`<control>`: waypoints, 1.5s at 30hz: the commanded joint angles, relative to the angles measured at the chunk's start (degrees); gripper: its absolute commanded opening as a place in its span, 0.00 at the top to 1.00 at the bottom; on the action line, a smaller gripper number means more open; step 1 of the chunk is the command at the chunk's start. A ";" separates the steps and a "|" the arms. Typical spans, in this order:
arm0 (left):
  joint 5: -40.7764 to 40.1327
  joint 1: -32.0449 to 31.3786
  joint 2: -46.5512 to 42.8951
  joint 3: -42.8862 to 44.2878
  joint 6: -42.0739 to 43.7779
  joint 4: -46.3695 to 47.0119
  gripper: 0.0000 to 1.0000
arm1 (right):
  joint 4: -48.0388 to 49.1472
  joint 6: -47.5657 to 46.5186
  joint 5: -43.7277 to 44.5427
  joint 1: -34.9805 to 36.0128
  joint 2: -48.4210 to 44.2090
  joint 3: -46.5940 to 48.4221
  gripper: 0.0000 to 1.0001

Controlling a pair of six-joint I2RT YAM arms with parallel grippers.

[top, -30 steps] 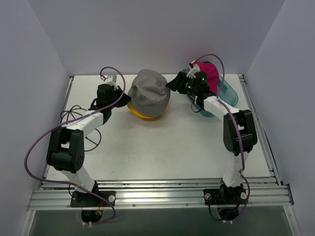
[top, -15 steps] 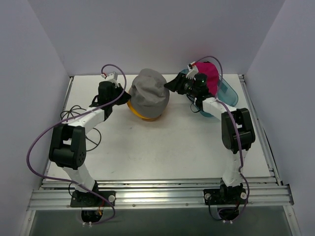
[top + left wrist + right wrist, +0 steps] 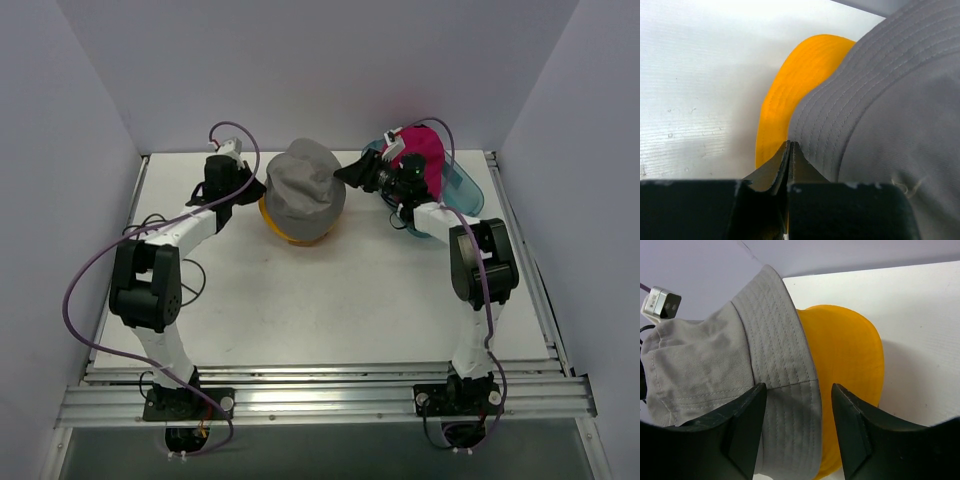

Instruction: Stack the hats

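In the top view, the grey bucket hat is seen laid over the mustard yellow hat at the far middle of the table, with bare tabletop left open in front; the magenta cap is set near the far right corner. In the left wrist view, the left gripper is clenched at the grey brim's edge, though caught fabric cannot be confirmed. In the right wrist view, the right gripper is parted astride the grey brim, nothing being grasped, with yellow brim exposed beside it
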 commanded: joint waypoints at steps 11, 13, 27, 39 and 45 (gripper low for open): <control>-0.85 -0.52 2.35 4.53 1.33 -0.39 0.97 | 9.08 2.90 -4.31 -1.61 1.74 -0.36 0.58; -0.76 -0.61 2.35 4.53 1.33 -0.30 0.97 | 8.90 2.99 -4.05 -1.61 2.09 -0.19 0.66; -3.13 -0.96 3.31 5.85 2.74 -1.62 0.96 | 15.04 6.58 -7.20 -1.70 4.90 1.40 0.57; -5.33 -2.10 4.81 8.22 3.62 -3.29 0.96 | 20.77 9.49 -10.64 -1.79 7.18 3.94 0.55; -5.68 -2.10 4.90 7.87 3.62 -3.03 0.96 | 20.68 10.37 -10.29 -1.79 8.15 4.91 0.71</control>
